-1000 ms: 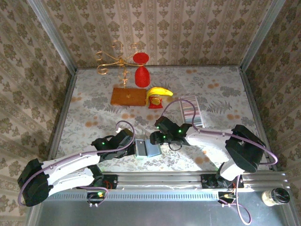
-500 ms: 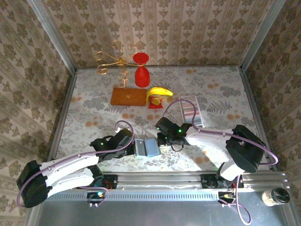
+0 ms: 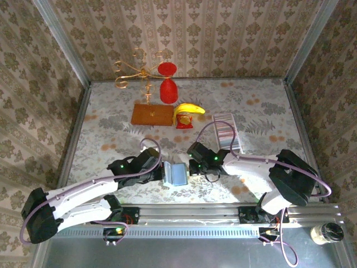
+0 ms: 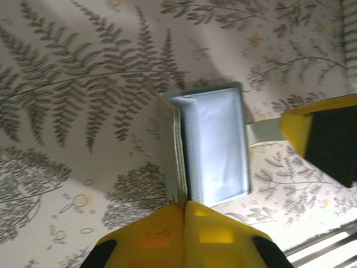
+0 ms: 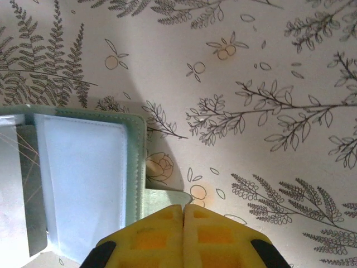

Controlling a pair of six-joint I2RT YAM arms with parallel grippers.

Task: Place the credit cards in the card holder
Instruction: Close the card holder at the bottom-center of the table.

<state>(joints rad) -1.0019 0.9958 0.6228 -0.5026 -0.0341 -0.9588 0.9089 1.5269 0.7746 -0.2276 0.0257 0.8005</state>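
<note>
Pinching card holder [image 4: 217, 145] by its upturned left cover with left claw [image 4: 183, 209], pads pressed together. Clamping its strap tab [image 5: 163, 196] with right claw [image 5: 183, 209], likewise closed. Pinning holder open on table [image 3: 111, 128]: matte grey-green shell, smooth bluish panels. Spotting credit cards [image 3: 225, 129] beyond right claw, striped row running near-to-far in clear tray [image 3: 240, 144]; reckoning on right arm as nearer.

banana [image 3: 188, 109], red goblet [image 3: 168, 89], brown board [image 3: 152, 114] — floral tablecloth [image 3: 262, 106]
</note>
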